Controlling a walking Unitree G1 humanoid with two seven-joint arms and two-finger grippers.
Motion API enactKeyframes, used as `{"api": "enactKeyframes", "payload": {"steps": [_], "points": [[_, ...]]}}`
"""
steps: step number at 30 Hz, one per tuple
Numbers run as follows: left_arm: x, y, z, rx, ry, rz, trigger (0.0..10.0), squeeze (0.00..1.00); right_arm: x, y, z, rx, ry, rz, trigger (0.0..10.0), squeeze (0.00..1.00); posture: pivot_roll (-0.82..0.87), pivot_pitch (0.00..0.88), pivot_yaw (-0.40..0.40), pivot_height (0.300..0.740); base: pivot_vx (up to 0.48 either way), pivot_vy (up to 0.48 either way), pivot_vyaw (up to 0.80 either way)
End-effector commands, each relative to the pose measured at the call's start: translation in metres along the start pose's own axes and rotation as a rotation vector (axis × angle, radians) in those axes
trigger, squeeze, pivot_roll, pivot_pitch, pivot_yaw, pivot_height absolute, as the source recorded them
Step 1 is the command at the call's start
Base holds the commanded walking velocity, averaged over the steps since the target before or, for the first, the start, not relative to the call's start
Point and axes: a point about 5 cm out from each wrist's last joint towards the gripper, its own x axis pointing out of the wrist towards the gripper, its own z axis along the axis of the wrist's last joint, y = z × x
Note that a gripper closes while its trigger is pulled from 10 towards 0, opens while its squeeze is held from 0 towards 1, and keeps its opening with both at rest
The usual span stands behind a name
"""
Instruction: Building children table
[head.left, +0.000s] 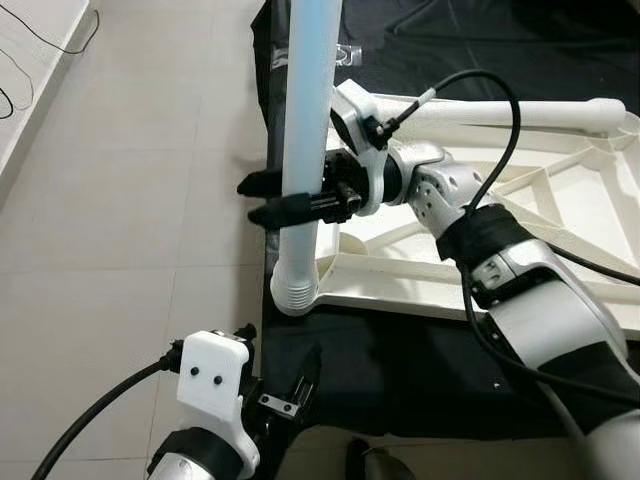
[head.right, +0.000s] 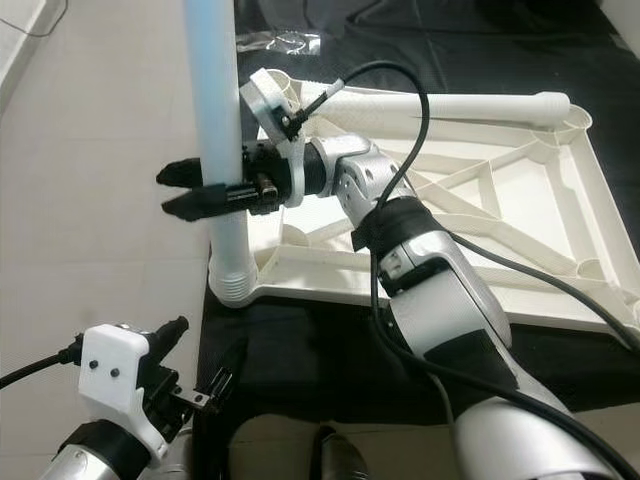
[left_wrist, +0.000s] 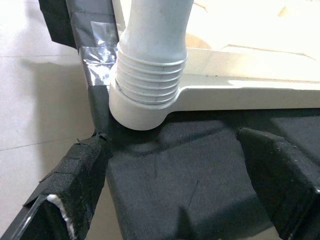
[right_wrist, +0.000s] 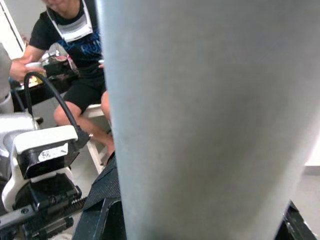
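At the near-left corner of the upturned white plastic tabletop (head.left: 560, 200), your right pincer (head.left: 268, 198) is clamped around the pale blue-white plastic tube leg (head.left: 305, 120), its black fingers (head.right: 185, 190) passing either side of the shaft and poking out toward the robot's left. The leg's long axis runs upright, straight up out of the corner socket; its ribbed, threaded white collar (left_wrist: 150, 75) sits in the round cup there, with several rings showing above the rim, so you probably have more turning or pushing to do. I judge the seating as partial only.

Your left pincer (head.left: 290, 385) hangs low and nearer to you, below that socket, fingers spread wide and holding nothing; its cloth-taped black fingertips (left_wrist: 277, 170) frame the collar from underneath in its wrist view. The leg base lies directly ahead of it, so left is the closer arm for steadying the joint.

A second white cylindrical leg (head.left: 520, 112) lies horizontal along the far edge of the tabletop. The tabletop is hard moulded plastic with raised ribs, resting on a table covered with black cloth above the pale tiled floor (head.left: 130, 200). The cloth's edge is patched with silver tape (left_wrist: 97, 50). A seated person (right_wrist: 75, 55) shows in the right wrist view.
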Motion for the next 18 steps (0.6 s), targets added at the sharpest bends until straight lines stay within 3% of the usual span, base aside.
{"api": "enactKeyframes", "payload": {"steps": [1, 13, 18], "points": [[-0.003, -0.001, -0.001, -0.002, 0.009, 0.001, 10.0, 0.00, 0.005, 0.006, -0.036, 0.101, 0.077, 0.046, 10.0, 0.00, 0.15, 0.332, -0.076, 0.740, 0.000, 0.000, 0.00], [-0.002, -0.001, -0.001, 0.015, 0.009, -0.012, 10.0, 0.00, -0.006, 0.000, -0.050, -0.039, 0.291, -0.020, 10.0, 0.00, 0.14, 0.328, -0.075, 0.740, 0.000, 0.000, 0.00], [-0.002, -0.001, -0.001, 0.018, 0.011, -0.014, 10.0, 0.00, -0.010, 0.002, -0.051, -0.083, 0.329, -0.011, 10.0, 0.00, 0.14, 0.328, -0.075, 0.740, 0.000, 0.000, 0.00]]}}
